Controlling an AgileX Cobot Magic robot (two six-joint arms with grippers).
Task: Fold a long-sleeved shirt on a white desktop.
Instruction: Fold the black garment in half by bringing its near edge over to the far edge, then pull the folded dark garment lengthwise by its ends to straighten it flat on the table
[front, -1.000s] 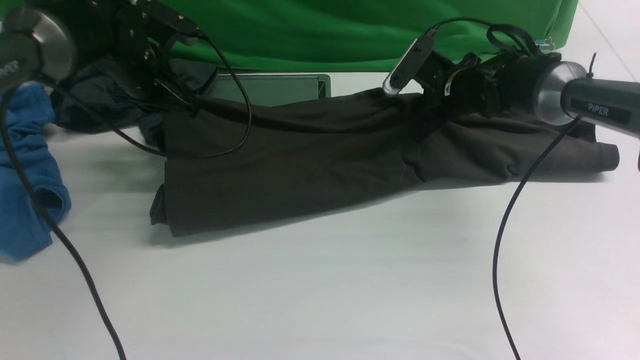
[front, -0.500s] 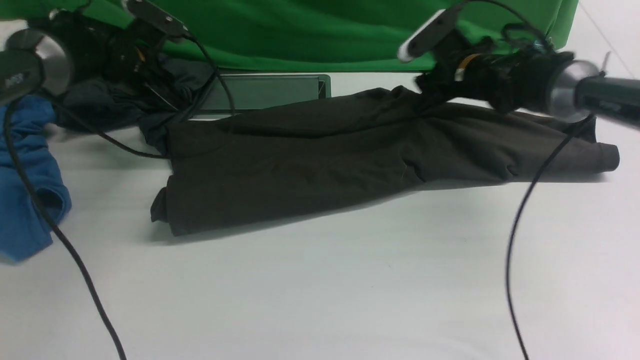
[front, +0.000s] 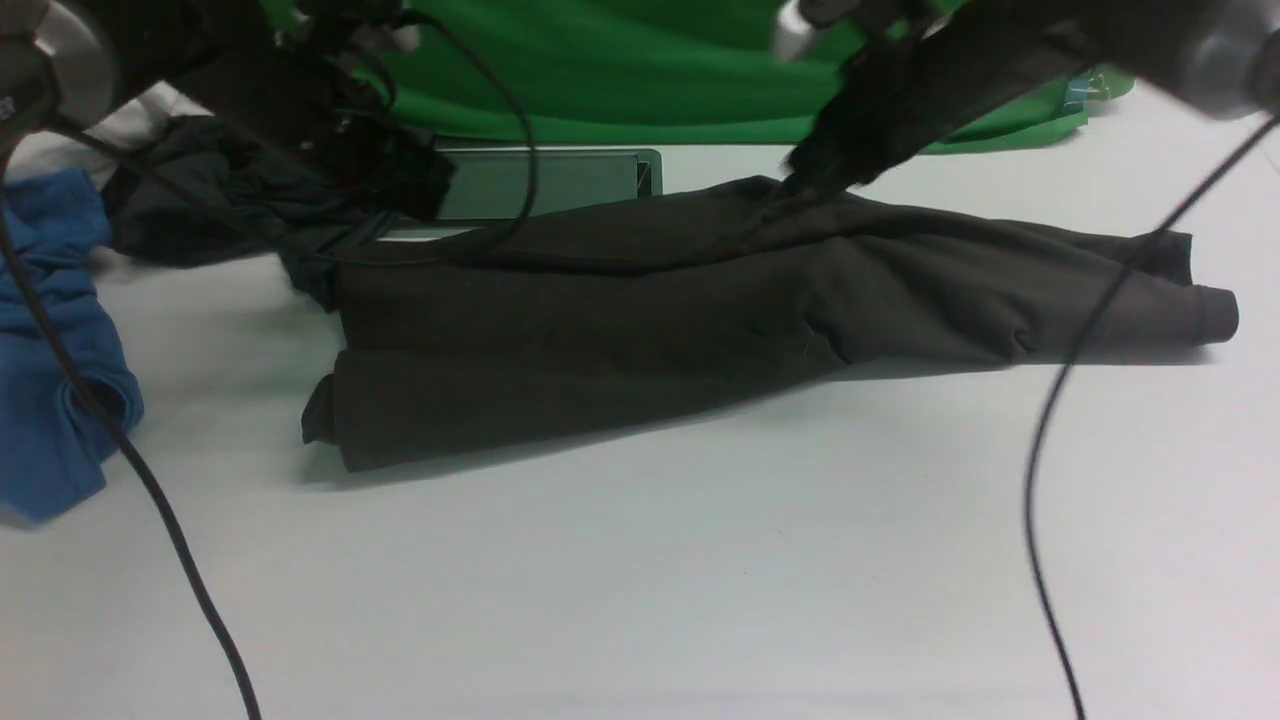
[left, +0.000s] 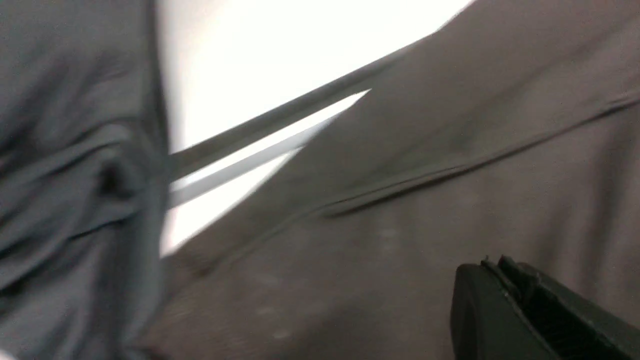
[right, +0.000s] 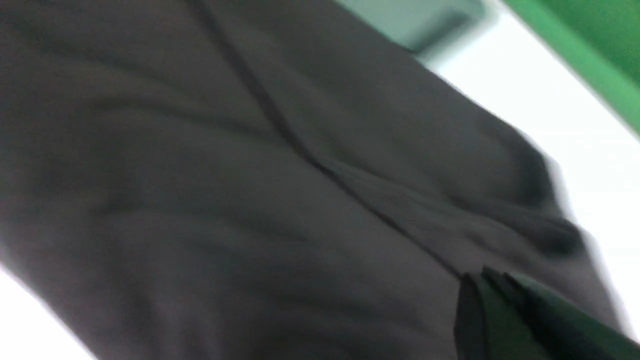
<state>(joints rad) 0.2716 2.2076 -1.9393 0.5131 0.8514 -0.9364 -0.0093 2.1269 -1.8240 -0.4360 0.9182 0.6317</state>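
The long-sleeved shirt (front: 600, 330) lies across the far half of the white desktop (front: 700, 560), bunched lengthwise, its body towards the robot's left and a narrower length reaching towards the right. The left gripper (left: 515, 285) and the right gripper (right: 492, 295) are above it, fingers closed together, with no fabric visible between them.

Risk 1: lowering closed fingers onto the knit may push or crease it instead of gripping it; open them first. Risk 2: the dark bluish garment (front: 210, 190) adjoins the shirt's left end; a grasp there may catch both layers. Risk 3: the dark cable (front: 520, 130) of the left arm loops over the shirt and may drag the cloth. Risk 4: lifting from one end only may twist the overlapped layers and skew the fold.

Markings: lettering on the left arm (front: 25, 95) is cut off and unreadable. No brand or label is legible on the shirt.
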